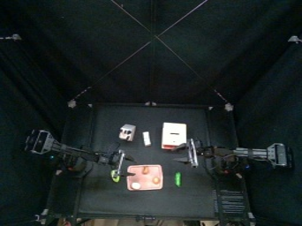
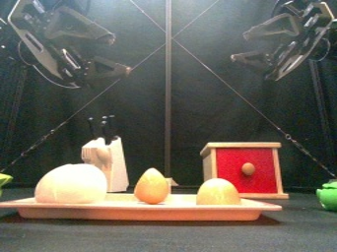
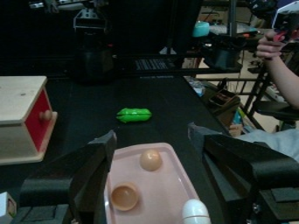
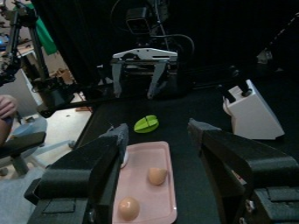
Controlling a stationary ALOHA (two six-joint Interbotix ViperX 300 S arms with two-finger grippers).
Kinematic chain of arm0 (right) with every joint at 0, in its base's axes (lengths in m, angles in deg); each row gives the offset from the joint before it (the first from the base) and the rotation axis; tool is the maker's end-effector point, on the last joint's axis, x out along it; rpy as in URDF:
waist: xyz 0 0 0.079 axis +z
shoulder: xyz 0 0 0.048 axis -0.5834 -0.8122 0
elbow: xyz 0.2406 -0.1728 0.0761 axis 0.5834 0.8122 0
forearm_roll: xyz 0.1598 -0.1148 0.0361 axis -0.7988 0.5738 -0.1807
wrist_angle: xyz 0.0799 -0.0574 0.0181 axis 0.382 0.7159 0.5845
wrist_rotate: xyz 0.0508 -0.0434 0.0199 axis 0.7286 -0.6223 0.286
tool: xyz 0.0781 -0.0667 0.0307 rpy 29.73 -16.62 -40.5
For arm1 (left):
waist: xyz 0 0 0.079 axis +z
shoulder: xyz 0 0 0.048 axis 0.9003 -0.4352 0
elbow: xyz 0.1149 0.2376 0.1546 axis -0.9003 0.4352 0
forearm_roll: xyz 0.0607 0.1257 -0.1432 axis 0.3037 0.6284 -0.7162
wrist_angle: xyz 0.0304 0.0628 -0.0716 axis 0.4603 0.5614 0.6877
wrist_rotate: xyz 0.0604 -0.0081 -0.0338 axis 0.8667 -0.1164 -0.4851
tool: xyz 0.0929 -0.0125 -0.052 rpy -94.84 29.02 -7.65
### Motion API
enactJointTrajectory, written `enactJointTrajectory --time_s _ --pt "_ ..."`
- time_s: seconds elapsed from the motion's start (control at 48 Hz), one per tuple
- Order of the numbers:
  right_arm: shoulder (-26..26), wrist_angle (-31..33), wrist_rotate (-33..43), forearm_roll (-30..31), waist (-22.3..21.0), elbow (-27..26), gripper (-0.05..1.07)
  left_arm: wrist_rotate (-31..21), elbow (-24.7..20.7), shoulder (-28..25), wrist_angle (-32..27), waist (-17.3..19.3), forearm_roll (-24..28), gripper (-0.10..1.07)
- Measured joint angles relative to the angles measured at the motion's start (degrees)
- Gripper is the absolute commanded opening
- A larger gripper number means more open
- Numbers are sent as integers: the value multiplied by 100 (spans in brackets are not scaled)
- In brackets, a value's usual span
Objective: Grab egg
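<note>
The egg [image 2: 71,184] lies at the left end of the pink tray [image 2: 168,209], white, smooth and rounded, with a thin line around it. The left wrist view shows it at the tray's nearest end [image 3: 195,212]. The tray rests on the table [image 1: 106,119] at the middle of the front edge. Beside the egg on the tray lie a small orange-yellow piece [image 2: 153,185] and a pale rounded piece [image 2: 218,192]. The left gripper [image 3: 152,133] hangs above the table off the tray's left end, its jaws spread wide and grasping nothing. The right gripper [image 4: 158,128] hangs off the tray's right end, likewise spread and empty. Both are well apart from the egg. Behind the tray, toward the back edge, a wooden box [image 2: 243,167] stands right of the middle, its red front plain but for one small round spot. A white block [image 2: 108,162] with dark handles stands left of the middle. One bright-green thing [image 3: 135,115] lies off each end of the tray, near the front edge. Past the table's edge, the left wrist view shows a person's hand [image 3: 271,48].
</note>
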Motion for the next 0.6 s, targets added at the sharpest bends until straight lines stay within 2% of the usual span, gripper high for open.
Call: enactJointTrajectory --time_s 0.333,0.604 --pt "-44 0 0 -44 167 0 91 -9 105 0 -193 -141 70 98" --pt "-141 0 9 -53 272 -70 91 -26 -26 -79 -1310 -782 281 98"
